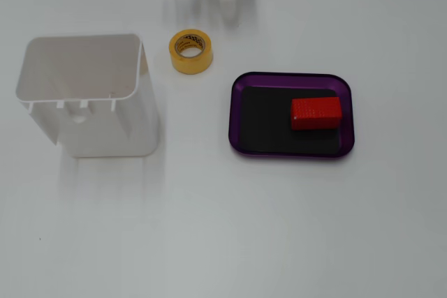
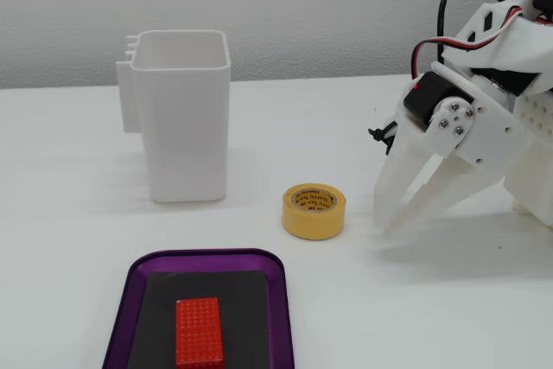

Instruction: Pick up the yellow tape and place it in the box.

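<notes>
Item 1, yellow tape point(image 2: 314, 210): a small roll lying flat on the white table point(image 1: 223, 242), hole upward, cardboard core printed on its inner face. In the fixed view from the front it sits right of the tall white container point(image 2: 183, 127) and behind the box, apart from both. In the fixed view from above it lies between the container and the purple tray, nearer the top edge. Nothing touches it.

Item 2, box point(image 1: 241, 113): a shallow purple tray with rounded corners and a black floor. A red block point(image 1: 316, 113) lies inside, toward the right half as seen from above; the left half of the floor is bare.

Item 3, gripper point(image 2: 387, 224): white two-finger hand, fingers closed, tips pointing down near the table just to the right of the roll in the front view. It holds nothing. From above only a blurred white finger shows at the top edge.

Handling note, as judgement: the roll looks light and stiff, a rigid ring that should not crush under a firm pinch. Its outer face is smooth and may slip a little. The likeliest hold is one finger down the hole and one outside, pinching the wall; spanning the full width looks wider than the closed fingers allow.

Status, as judgement: pickup not yet begun; the bare part of the tray floor looks large enough for the roll
</notes>
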